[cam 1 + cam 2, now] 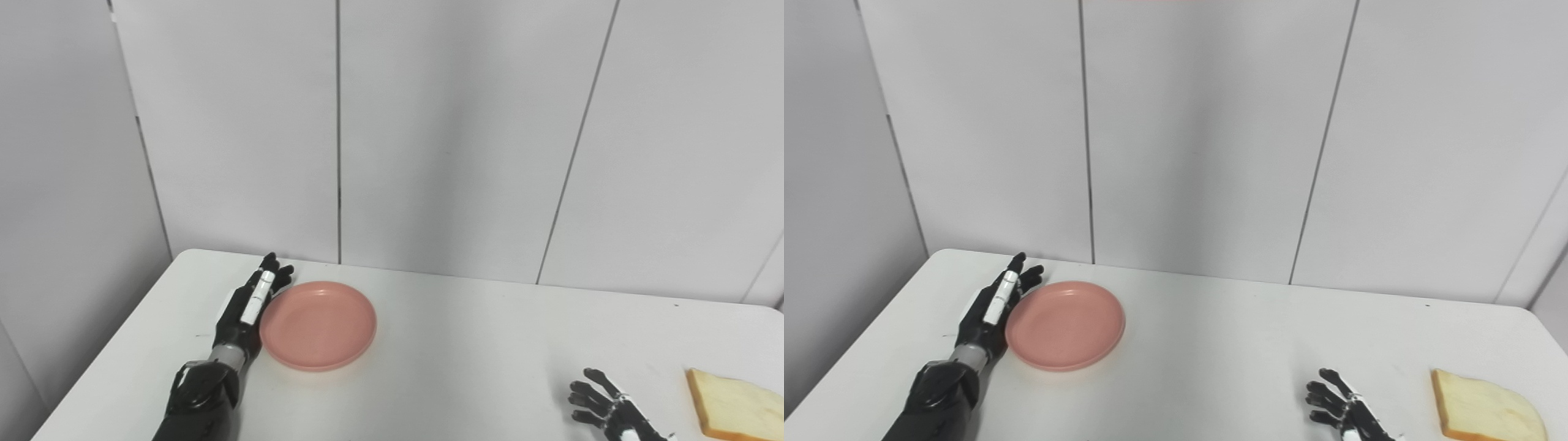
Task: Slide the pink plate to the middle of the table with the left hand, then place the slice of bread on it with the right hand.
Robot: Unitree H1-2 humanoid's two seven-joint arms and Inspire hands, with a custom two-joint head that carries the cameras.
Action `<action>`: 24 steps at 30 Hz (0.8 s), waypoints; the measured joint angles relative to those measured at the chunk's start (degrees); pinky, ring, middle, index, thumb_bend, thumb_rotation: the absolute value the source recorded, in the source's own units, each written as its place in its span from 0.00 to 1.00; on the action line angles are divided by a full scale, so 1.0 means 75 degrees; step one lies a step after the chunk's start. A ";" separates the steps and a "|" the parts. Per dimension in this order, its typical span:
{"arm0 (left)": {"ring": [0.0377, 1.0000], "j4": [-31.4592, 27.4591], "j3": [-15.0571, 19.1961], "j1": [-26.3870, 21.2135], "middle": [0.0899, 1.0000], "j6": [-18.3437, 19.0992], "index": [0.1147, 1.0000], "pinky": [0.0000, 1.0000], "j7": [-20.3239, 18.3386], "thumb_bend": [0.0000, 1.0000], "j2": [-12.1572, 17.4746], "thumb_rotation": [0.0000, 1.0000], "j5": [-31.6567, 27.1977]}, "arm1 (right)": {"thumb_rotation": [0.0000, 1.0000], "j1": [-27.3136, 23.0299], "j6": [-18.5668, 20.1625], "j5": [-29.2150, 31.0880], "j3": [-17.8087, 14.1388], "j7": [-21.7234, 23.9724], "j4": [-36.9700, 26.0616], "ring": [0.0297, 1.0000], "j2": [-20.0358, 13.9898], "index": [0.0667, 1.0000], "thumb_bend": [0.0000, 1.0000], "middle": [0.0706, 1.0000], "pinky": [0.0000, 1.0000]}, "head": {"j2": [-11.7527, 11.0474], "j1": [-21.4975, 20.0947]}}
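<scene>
A round, smooth pink plate (318,324) with a shallow raised rim sits on the white desk (465,343) toward its far left corner, the black left hand (250,303) flat against its left rim, fingers straight and together. Near the front right edge, the right hand (1344,407) rests with fingers spread, holding nothing, beside a pale, crusted slice of bread (1485,413), which the left eye view crops. Bare desk lies between plate and bread.
</scene>
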 measured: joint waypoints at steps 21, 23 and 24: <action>0.88 -0.1597 -0.0521 0.0314 0.84 0.1348 0.94 0.84 0.0149 0.86 -0.0807 0.81 0.0331 | 1.00 0.0532 0.0466 -0.0551 0.0592 -0.0288 -0.0731 0.75 0.0620 0.83 0.91 0.77 0.69 | 0.0515 -0.1335; 0.87 -0.1740 -0.0535 0.0364 0.84 0.1433 0.95 0.83 0.0170 0.86 -0.0875 0.82 0.0340 | 1.00 0.0601 0.0571 -0.0633 0.0705 -0.0346 -0.0805 0.75 0.0732 0.83 0.91 0.77 0.69 | 0.0586 -0.1523; 0.87 -0.1794 -0.0574 0.0372 0.84 0.1514 0.95 0.83 0.0180 0.86 -0.0907 0.83 0.0353 | 1.00 0.0616 0.0653 -0.0686 0.0746 -0.0373 -0.0828 0.75 0.0785 0.84 0.91 0.78 0.70 | 0.0586 -0.1548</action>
